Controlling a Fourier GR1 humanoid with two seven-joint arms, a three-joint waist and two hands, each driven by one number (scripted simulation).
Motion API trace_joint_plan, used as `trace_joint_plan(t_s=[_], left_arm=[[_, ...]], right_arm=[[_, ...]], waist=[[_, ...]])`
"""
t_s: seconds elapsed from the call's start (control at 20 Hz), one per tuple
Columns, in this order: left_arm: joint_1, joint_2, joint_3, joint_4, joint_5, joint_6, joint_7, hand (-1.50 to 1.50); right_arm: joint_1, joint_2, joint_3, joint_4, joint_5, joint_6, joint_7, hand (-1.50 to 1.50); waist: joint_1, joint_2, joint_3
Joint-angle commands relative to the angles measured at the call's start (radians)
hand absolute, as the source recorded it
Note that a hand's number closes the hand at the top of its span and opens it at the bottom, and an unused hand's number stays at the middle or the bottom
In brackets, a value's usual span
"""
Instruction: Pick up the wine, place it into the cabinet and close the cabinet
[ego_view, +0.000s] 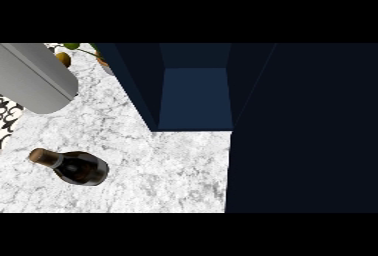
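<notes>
A dark wine bottle (77, 168) with a brown capped neck stands on the white marble counter (170, 170) at the lower left, its neck tipped toward the upper left in this steep downward view. The dark blue cabinet (196, 97) is at the centre top, and its open front shows an empty blue floor inside. Its open door (303, 130) fills the right side as a large dark panel. A grey object with a rounded base stands in the upper left corner. No hand touches the bottle.
A potted plant (74, 52) with green leaves and yellowish fruit sits at the top left, beside the cabinet's left wall. A black-and-white patterned thing (7, 117) shows at the left edge. Bare marble lies between the bottle and the cabinet opening.
</notes>
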Motion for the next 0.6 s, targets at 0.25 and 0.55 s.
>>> trace_joint_plan(t_s=[0.25, 0.55], left_arm=[[-0.024, 0.028, 0.108, 0.024, 0.037, 0.071, 0.022, -1.50], [-0.064, -0.014, 0.073, 0.080, -0.057, 0.020, -0.004, -1.50]], right_arm=[[0.092, -0.020, 0.005, -0.271, -0.081, -0.029, 0.099, -1.50], [0.080, -0.010, -0.016, -0.278, -0.094, -0.046, 0.085, -1.50]], waist=[[-0.010, 0.000, 0.001], [-0.021, 0.002, 0.000]])
